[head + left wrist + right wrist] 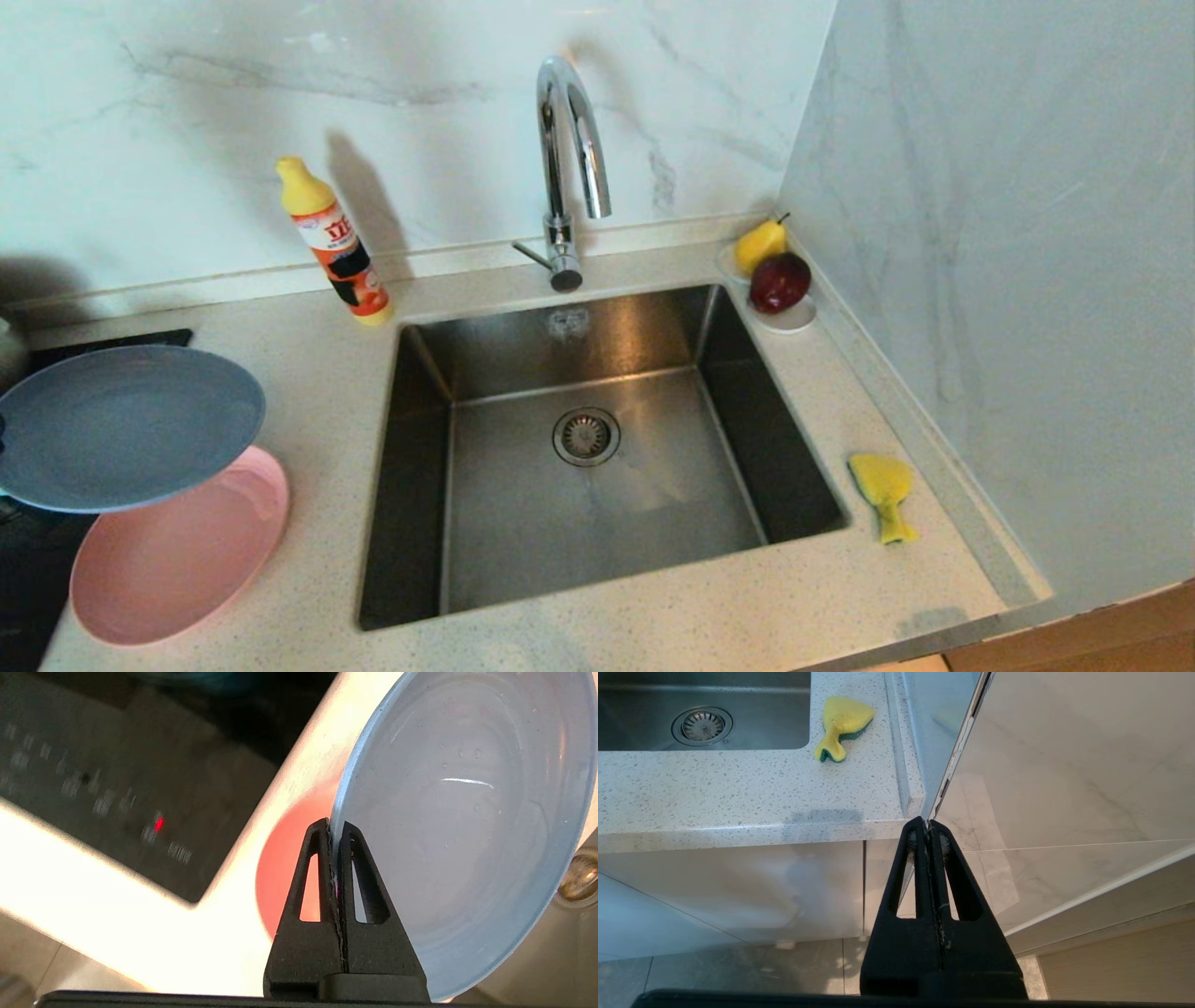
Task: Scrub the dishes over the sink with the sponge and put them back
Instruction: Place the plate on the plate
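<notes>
The blue plate [131, 425] hangs tilted at the far left, above the pink plate [177, 551], which lies on the counter. My left gripper [332, 828] is shut on the blue plate's [467, 835] rim, with the pink plate [285, 858] showing beneath it. The gripper itself is outside the head view. The steel sink [467, 373] is empty, its drain [585, 436] in the middle. The bent yellow sponge [882, 490] lies on the counter right of the sink. Beyond the counter's front edge, my right gripper [927, 823] is parked and shut on nothing, well short of the sponge [843, 725].
A chrome tap [565, 168] arches over the sink's back. An orange detergent bottle [333, 243] leans at the back left. A white saucer [794, 322] with a pear [761, 245] and a red apple [780, 282] sits in the back right corner. A black cooktop [117, 779] lies left of the plates.
</notes>
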Controlling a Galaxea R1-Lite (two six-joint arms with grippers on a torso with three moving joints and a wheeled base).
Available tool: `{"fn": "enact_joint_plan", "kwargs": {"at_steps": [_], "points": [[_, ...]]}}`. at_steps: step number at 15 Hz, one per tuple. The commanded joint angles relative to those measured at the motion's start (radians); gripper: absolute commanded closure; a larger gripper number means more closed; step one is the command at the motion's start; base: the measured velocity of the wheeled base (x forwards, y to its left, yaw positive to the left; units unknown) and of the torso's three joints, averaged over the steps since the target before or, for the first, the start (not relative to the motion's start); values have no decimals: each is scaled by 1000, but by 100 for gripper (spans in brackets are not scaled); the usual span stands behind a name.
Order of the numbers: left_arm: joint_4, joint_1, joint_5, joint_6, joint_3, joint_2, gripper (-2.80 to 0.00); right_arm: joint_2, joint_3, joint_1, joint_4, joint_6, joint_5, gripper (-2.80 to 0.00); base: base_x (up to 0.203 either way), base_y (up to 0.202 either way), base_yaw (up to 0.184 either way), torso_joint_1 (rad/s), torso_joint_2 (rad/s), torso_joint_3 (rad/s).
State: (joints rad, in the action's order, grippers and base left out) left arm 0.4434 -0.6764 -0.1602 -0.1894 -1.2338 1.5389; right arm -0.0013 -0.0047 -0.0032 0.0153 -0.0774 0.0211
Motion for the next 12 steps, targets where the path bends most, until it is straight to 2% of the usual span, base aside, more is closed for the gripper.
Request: {"fn": "enact_joint_plan", "kwargs": {"at_steps": [1,6,8,10,12], "points": [[4,-7,1,1,68,-73,0,1,0,0,0,-1,0,0,0,0,0,0,0,0],[27,-25,5,7,203,-148,0,1,0,0,0,-1,0,0,0,0,0,0,0,0],[27,-33,5,42,256,-159,0,1,0,0,0,-1,0,0,0,0,0,0,0,0],[23,-34,5,48,298,-157,0,1,0,0,0,-1,0,0,0,0,0,0,0,0],[19,-40,29,50,326,-152,0,1,0,0,-1,-2,0,0,0,0,0,0,0,0]]}}
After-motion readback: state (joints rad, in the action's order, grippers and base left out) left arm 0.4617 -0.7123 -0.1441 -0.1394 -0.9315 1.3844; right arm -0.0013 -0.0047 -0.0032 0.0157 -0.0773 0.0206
